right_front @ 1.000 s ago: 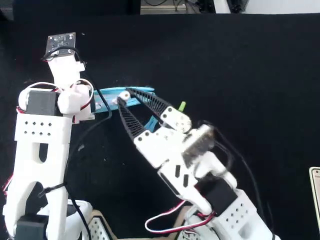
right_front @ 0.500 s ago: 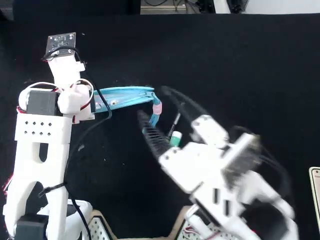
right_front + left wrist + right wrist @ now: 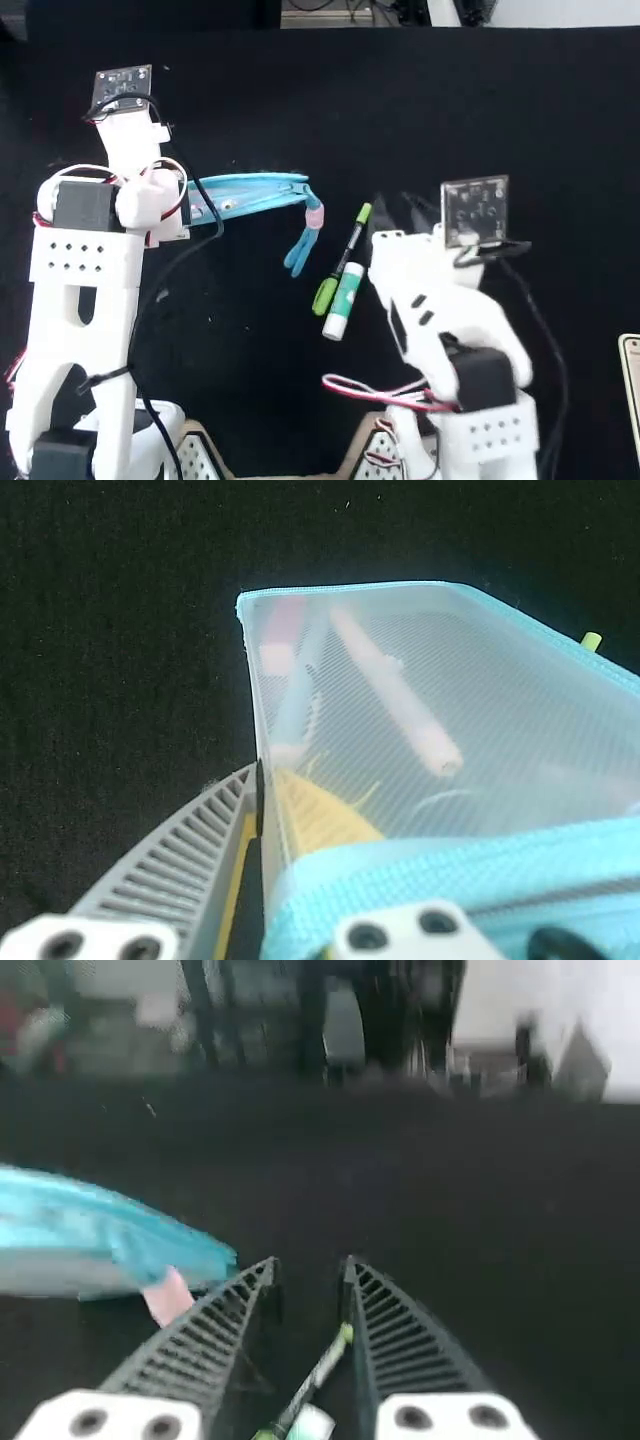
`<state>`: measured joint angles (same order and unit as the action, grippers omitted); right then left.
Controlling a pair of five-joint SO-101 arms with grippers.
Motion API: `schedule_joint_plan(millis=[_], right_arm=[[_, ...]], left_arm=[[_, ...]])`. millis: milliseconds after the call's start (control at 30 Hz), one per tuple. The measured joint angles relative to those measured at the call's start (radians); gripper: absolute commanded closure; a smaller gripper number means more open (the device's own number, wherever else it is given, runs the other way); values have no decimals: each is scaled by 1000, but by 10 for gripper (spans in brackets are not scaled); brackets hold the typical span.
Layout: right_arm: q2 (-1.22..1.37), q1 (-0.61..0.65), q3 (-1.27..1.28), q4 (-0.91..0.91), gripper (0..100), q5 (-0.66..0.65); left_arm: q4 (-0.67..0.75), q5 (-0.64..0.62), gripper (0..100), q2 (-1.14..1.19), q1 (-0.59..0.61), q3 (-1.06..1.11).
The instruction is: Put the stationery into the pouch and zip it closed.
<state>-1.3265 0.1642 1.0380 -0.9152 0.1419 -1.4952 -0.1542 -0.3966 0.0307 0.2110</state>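
Observation:
A translucent pouch [image 3: 250, 192] with teal trim hangs off the table, my left gripper [image 3: 193, 207] shut on its near end. Its pink zipper pull [image 3: 314, 216] and blue tassel dangle from the far end. In the left wrist view the pouch [image 3: 440, 710] holds a few pen-like items, with my left gripper [image 3: 262, 780] clamped on its edge. A green pen [image 3: 342, 258] and a white glue stick [image 3: 343, 300] lie on the table right of the tassel. My right gripper [image 3: 392, 210] hovers just right of them, open and empty. Between my right gripper [image 3: 305, 1270] fingers, the pen [image 3: 318, 1372] shows below.
The table is covered in black cloth [image 3: 500, 110]. A pale object [image 3: 632, 390] sits at the right edge. Both arm bases stand along the near edge. A cluttered room lies beyond the far table edge [image 3: 330, 1020].
My right arm has swung back from the pouch's zipper end to the right and turned upright, uncovering the pen and glue stick. The left arm and pouch have stayed put.

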Motion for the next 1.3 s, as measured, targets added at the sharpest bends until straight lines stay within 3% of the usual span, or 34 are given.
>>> schedule_joint_plan(millis=[267,367,567,767,1300], right_arm=[[6,-3,114,44,868,23],[215,-3,115,66,801,31],[559,-5,68,72,874,48],[824,-5,-32,72,864,210],[1129,92,-150,80,864,261]], left_arm=[[0,0,970,0,0,0],[0,0,970,0,0,0],[0,0,970,0,0,0],[0,0,970,0,0,0],[0,0,970,0,0,0]])
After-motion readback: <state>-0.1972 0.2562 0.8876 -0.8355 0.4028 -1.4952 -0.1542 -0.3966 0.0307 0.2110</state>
